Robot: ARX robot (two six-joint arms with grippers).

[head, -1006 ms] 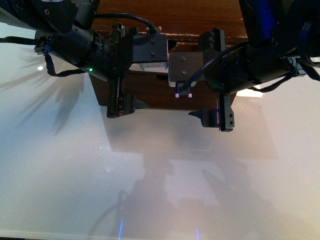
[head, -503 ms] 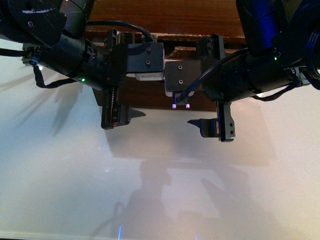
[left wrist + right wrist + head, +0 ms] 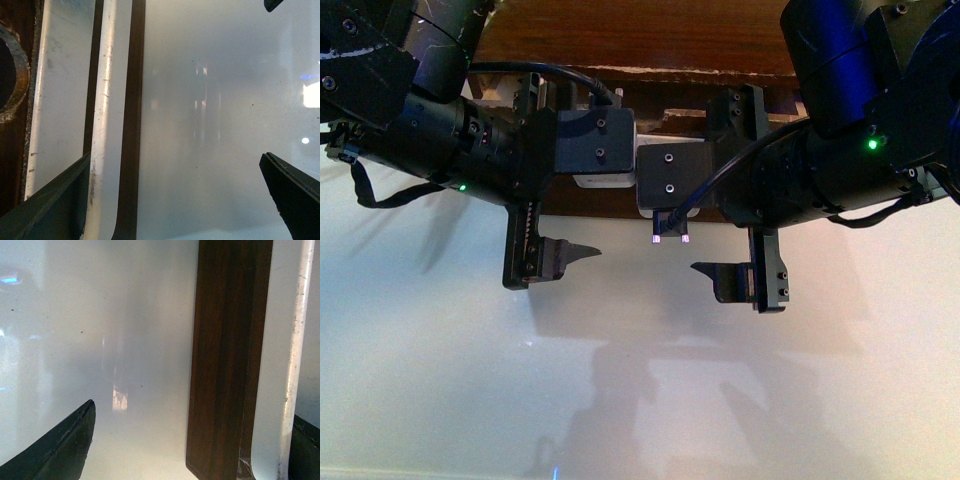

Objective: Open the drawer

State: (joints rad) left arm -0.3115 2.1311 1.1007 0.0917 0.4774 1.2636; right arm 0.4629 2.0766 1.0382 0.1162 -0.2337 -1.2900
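The drawer (image 3: 605, 203) is dark brown wood at the back of the front view, mostly hidden behind both arms. The left wrist view shows its long white bar handle (image 3: 102, 100) and a semicircular notch (image 3: 10, 75). My left gripper (image 3: 175, 157) is open, and the handle runs between its jaws, close beside one finger (image 3: 45, 210). My right gripper (image 3: 195, 410) is also open, spanning the dark wood edge (image 3: 225, 365) and the white handle (image 3: 280, 365), which lies close to one finger (image 3: 305, 450). In the front view the left gripper (image 3: 560, 180) and right gripper (image 3: 720, 190) hang side by side before the drawer.
A glossy white tabletop (image 3: 640, 380) stretches from the drawer unit toward the camera, carrying the arms' shadows and light reflections. Black cables (image 3: 380, 190) hang off the left arm. The two wrist housings nearly meet in the middle.
Both arms have shifted lower in the front view and look larger, so their lower fingers now hang further out over the white table. Both grippers stay open.
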